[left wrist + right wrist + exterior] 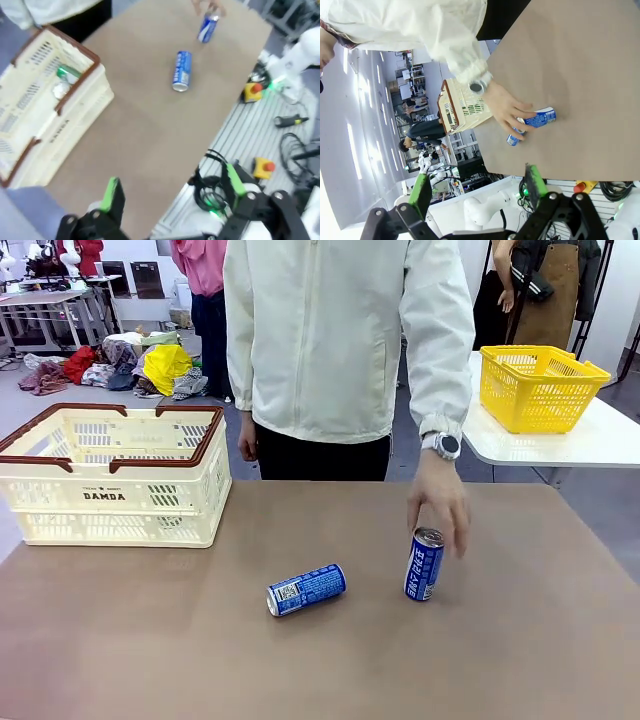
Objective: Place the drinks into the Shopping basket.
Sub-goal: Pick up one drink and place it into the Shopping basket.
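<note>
**Blue cans out, one green can in**

Two blue cans are on the brown table. The lying can rests on its side near the middle. The standing can is to its right, apart from it and leaning slightly. A person's hand reaches down from the far side, with its fingertips at that can's silver top. A watch sits on the wrist below a cream sleeve.

One basket stands at the table's far left. It is box-shaped, made of cream slotted plastic with a dark brown rim and handles, and has "DAMDA" printed on its near wall. The blurred left wrist view shows one green can lying inside it. A pale rounded shape just beside that can is too blurred to name.

A smaller yellow basket with mesh sides sits on a white side table off to the right. I cannot tell what it holds.

The cans are slim metal cylinders, and the blue ones carry white lettering. The table top is flat and matte.

The left gripper hangs above the table's near edge. Its green-padded jaws are spread wide with nothing between them. The right gripper is likewise spread and empty, well back from both blue cans.
</note>
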`<state>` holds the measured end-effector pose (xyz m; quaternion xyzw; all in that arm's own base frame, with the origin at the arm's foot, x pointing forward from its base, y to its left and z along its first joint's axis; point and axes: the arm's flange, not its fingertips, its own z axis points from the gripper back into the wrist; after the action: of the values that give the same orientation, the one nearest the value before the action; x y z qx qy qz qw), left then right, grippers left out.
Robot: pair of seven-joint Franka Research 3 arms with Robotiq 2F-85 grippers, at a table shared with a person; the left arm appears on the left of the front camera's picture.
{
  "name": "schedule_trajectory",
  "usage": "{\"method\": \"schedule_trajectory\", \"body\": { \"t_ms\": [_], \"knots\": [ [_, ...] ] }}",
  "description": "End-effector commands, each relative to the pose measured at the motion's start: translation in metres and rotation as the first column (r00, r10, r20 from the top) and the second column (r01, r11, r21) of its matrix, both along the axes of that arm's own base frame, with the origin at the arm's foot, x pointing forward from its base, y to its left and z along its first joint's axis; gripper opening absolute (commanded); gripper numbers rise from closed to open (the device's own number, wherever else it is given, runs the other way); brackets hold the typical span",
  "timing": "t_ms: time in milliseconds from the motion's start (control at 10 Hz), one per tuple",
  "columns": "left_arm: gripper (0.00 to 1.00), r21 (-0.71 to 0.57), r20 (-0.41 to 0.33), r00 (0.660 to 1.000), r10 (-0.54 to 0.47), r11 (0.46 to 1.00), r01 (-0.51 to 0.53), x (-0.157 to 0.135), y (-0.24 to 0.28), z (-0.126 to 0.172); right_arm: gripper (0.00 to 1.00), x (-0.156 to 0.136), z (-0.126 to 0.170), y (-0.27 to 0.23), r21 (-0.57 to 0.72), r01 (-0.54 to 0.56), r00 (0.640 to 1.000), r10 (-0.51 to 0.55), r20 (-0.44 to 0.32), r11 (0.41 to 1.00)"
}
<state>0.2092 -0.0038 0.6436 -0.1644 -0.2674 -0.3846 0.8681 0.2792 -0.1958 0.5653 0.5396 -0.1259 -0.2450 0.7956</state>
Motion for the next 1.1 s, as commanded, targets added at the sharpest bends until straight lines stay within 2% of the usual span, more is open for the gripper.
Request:
{"method": "schedule_trajectory", "body": {
  "t_ms": [0, 200, 400, 500, 700, 1000],
  "knots": [
    [1.0, 0.135, -0.02, 0.993, 0.117, 0.984, -0.113, 0.032, -0.046, -0.008, 1.0, 0.001, 0.003, 0.0, 0.013, 0.002, 1.0, -0.002, -0.006, 1.0],
    [1.0, 0.25, -0.05, 0.995, 0.091, 0.965, -0.076, 0.071, -0.117, -0.042, 1.0, 0.001, 0.003, 0.0, 0.013, 0.002, 1.0, -0.002, -0.006, 1.0],
    [1.0, 0.337, -0.041, 0.999, 0.015, 0.941, 0.0, 0.105, -0.19, -0.088, 1.0, 0.001, 0.003, 0.0, 0.013, 0.002, 1.0, -0.002, -0.006, 1.0],
    [1.0, 0.369, -0.008, 1.0, 0.021, 0.929, -0.016, 0.113, -0.219, -0.111, 1.0, 0.001, 0.003, 0.0, 0.013, 0.002, 1.0, -0.002, -0.006, 1.0],
    [1.0, 0.318, 0.08, 0.994, -0.08, 0.947, 0.05, 0.119, -0.283, -0.162, 1.0, 0.001, 0.003, 0.0, 0.013, 0.002, 1.0, -0.002, -0.006, 1.0],
    [1.0, 0.304, 0.076, 0.982, -0.174, 0.942, 0.143, 0.128, -0.344, -0.221, 1.0, 0.001, 0.003, 0.0, 0.013, 0.002, 1.0, -0.002, -0.006, 1.0]
  ]
}}
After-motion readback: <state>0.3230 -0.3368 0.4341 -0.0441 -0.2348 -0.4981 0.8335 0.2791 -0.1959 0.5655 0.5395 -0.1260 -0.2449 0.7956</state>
